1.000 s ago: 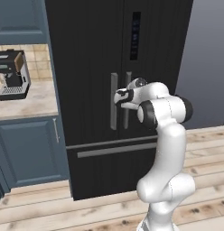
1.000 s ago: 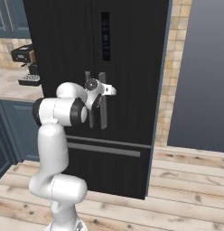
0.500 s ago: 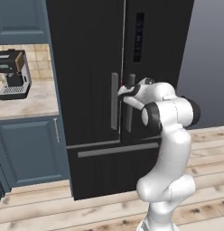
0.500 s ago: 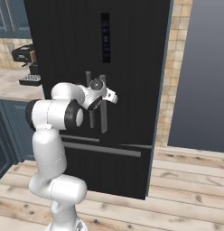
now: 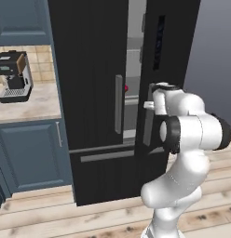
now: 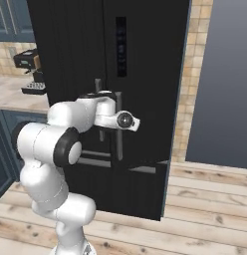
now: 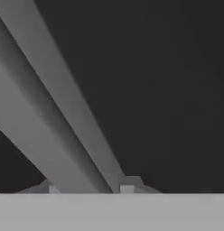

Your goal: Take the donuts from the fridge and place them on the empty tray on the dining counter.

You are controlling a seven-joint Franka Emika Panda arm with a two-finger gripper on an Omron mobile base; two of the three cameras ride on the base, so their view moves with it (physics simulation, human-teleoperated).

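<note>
The tall black fridge [image 5: 89, 69] [image 6: 150, 60] stands right in front of me. Its right door is ajar, and a narrow gap shows the grey shelved interior [image 5: 132, 69]. A small pink-red bit of a donut [image 5: 126, 88] peeks out in that gap. My gripper [image 5: 150, 103] [image 6: 117, 110] [image 7: 89, 187] is shut on the right door's grey bar handle [image 5: 147, 128] [image 6: 119, 144] [image 7: 55, 103], which runs between the fingertips [image 7: 127, 185]. The left door's handle [image 5: 118, 104] is free. The empty tray and the dining counter are out of view.
A coffee machine [image 5: 14, 76] [image 6: 29, 67] stands on a beige worktop over dark blue cabinets [image 5: 33, 153] left of the fridge. A grey wall panel [image 6: 220, 79] is to the right. Wooden floor [image 6: 205, 199] lies below.
The gripper has closed on the right door's handle and drawn back. The door, shut a second ago, now stands ajar with a gap showing the interior.
</note>
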